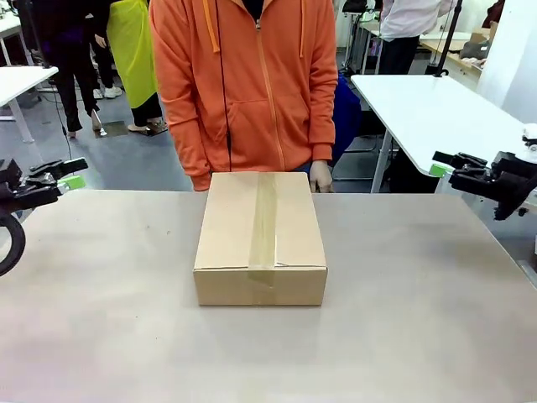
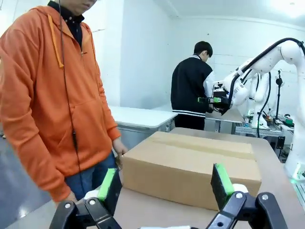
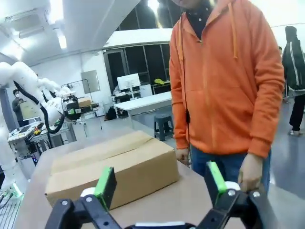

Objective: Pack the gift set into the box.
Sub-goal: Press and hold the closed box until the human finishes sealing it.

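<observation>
The large brown corrugated cardboard box (image 1: 260, 238) sat taped shut at table centre, before a person in an orange hoodie (image 1: 245, 84). Both the left gripper (image 2: 164, 188) and right gripper (image 3: 159, 183) were spread wide, holding nothing. The carton looked stiff and bulky, probably best gripped along opposite side walls.

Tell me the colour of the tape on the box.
Clear to pale yellowish tape along the brown box top, best in the front view.

brown box (image 1: 260, 239) with a clear tape stripe, grey table (image 1: 419, 336), orange hoodie (image 1: 243, 84).

Right end effector (image 3: 162, 183) spread, empty; closed box (image 3: 112, 169) beyond; person's hand (image 3: 182, 155) near it.
</observation>
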Motion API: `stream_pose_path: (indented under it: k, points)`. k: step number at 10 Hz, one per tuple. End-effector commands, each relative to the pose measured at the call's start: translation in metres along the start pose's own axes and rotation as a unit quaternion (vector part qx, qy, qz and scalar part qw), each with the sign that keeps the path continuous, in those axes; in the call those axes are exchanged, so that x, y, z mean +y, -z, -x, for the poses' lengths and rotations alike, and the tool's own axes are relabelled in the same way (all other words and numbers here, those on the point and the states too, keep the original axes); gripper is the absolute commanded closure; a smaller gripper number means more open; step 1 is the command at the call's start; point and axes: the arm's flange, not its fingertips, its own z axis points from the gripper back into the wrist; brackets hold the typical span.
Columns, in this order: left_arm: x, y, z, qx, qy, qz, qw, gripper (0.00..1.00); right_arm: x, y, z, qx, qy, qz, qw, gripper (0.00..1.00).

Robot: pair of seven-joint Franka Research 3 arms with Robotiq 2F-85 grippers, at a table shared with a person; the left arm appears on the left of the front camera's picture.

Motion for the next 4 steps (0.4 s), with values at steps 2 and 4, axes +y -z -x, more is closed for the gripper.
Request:
stream_pose_path:
  k: [2,4]
  points:
    - [-0.0060,0.0350,-0.0298,0.021,0.035,0.038,0.998,0.00,0.0085,0.0242,-0.0208,-0.005,-0.017,-0.063,0.998,0.00]
    - [-0.0060,0.0350,-0.0298,0.021,0.035,0.038,0.998,0.00,0.0085,0.0242,-0.0208,-0.005,-0.017,-0.063,0.998,0.00]
